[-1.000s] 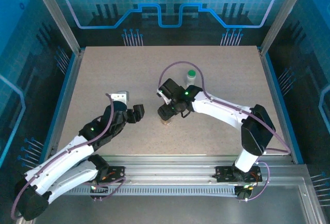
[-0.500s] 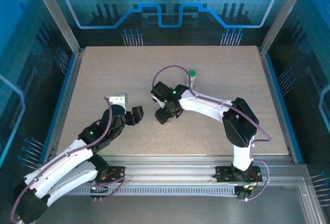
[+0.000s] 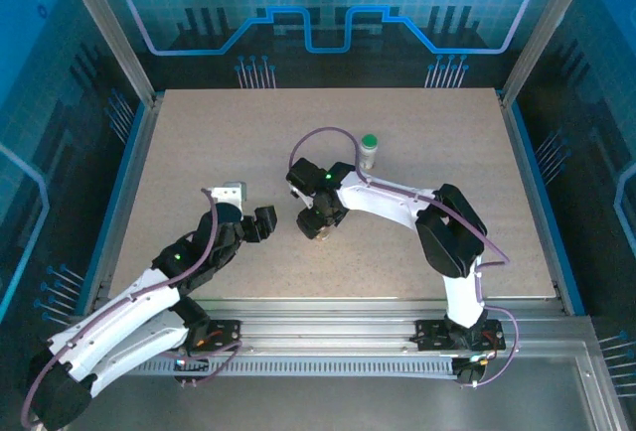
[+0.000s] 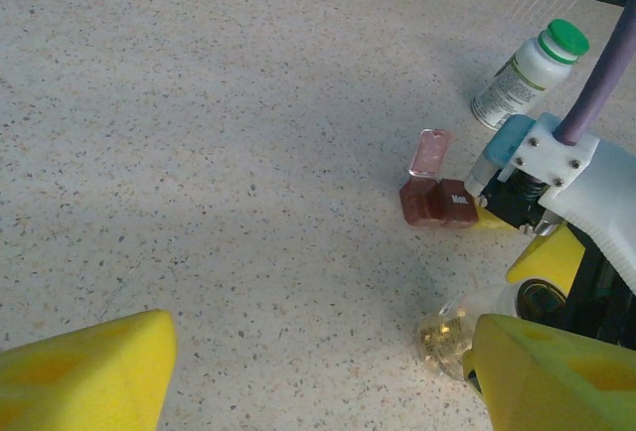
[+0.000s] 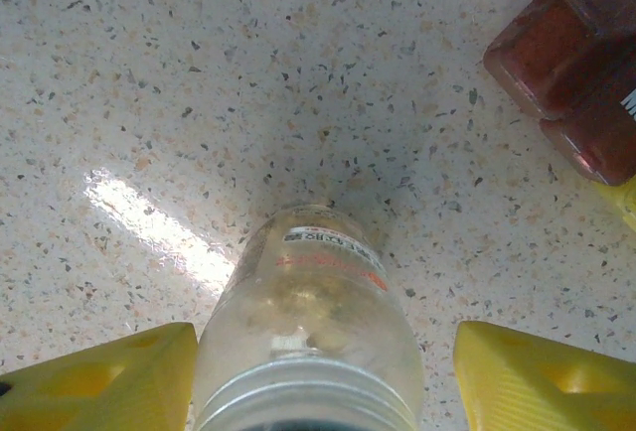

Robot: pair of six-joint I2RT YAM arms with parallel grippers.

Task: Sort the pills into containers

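Right pincer [image 5: 326,337] is sitting around the clear bottle [image 5: 308,282], but I cannot tell whether it is squeezing, and the tiny red-brown box [image 5: 576,64] is lying just beside it, so I am worrying that tipping will be spilling pills [image 4: 437,335] onto the table [image 5: 149,54].

White lettering on the dark red-brown container [image 4: 437,205] appears to read "Mon".

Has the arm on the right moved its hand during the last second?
Yes. The right hand has slid to the left, farther from the green-capped bottle, which has stayed where it stood.
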